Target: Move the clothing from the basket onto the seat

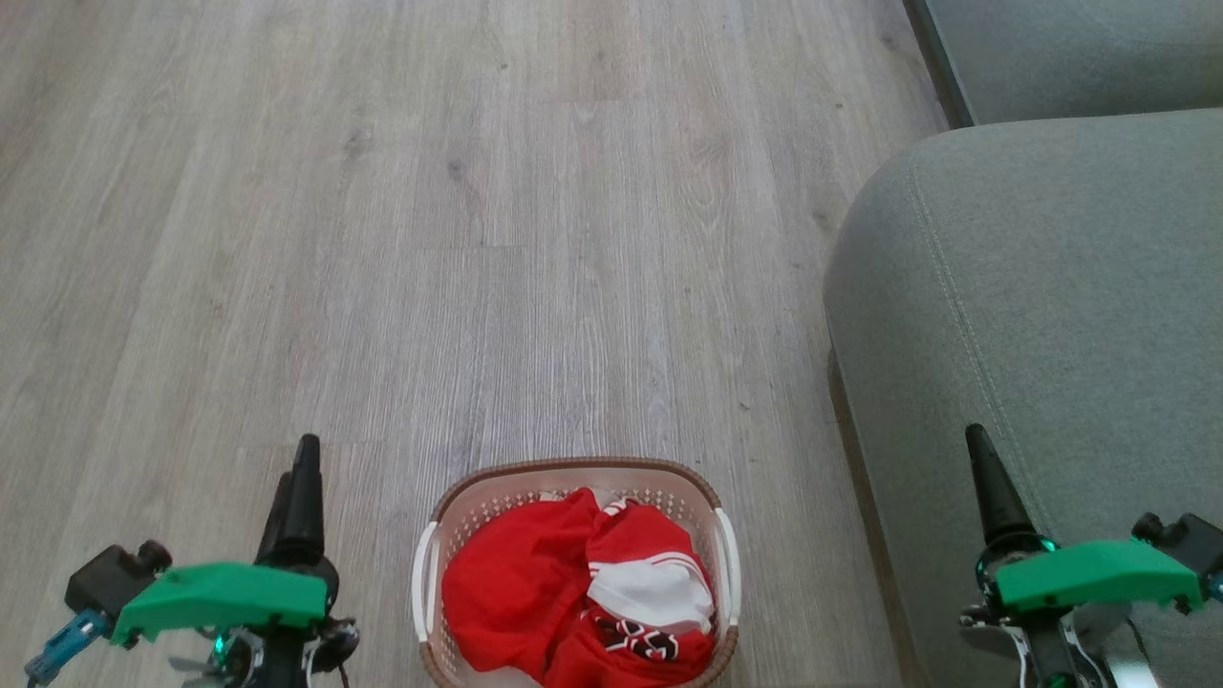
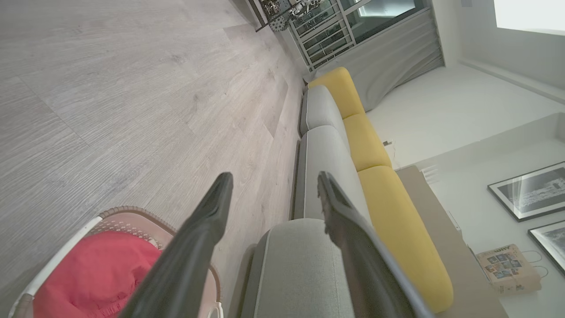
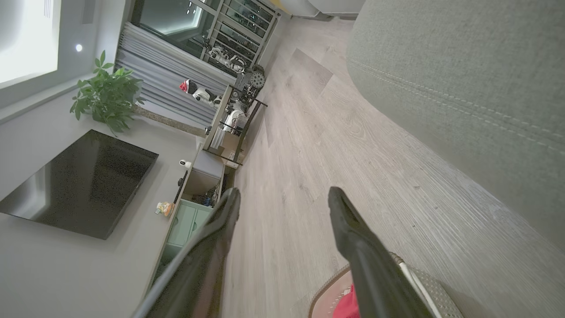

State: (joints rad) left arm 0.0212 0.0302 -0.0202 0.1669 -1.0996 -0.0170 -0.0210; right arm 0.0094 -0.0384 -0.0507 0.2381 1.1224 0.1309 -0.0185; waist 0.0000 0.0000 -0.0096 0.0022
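- The left gripper point(image 2: 274, 179) hangs above the floor, left of the basket, its two long dark fingers spread wide and empty.
- The right gripper point(image 3: 284, 192) hangs by the seat's near side, fingers likewise wide apart, holding nothing.
- A small oval cream plastic basket point(image 1: 573, 466) with a brown woven-look rim and white handles stands on the floor between the grippers, near the seat but apart from it.
- Crumpled bright red clothing point(image 1: 535, 583) with white trim lies inside the basket.
- A pale grey wood-plank floor point(image 1: 478, 239) stretches ahead.
- A large grey-green fabric seat point(image 1: 1032, 315) with a stitched seam shows its rounded corner on the right.
- Farther off are yellow back cushions point(image 2: 375, 145), a grey curtain point(image 2: 388, 57), a dark flat screen point(image 3: 79, 181) and a green potted plant point(image 3: 106, 95).
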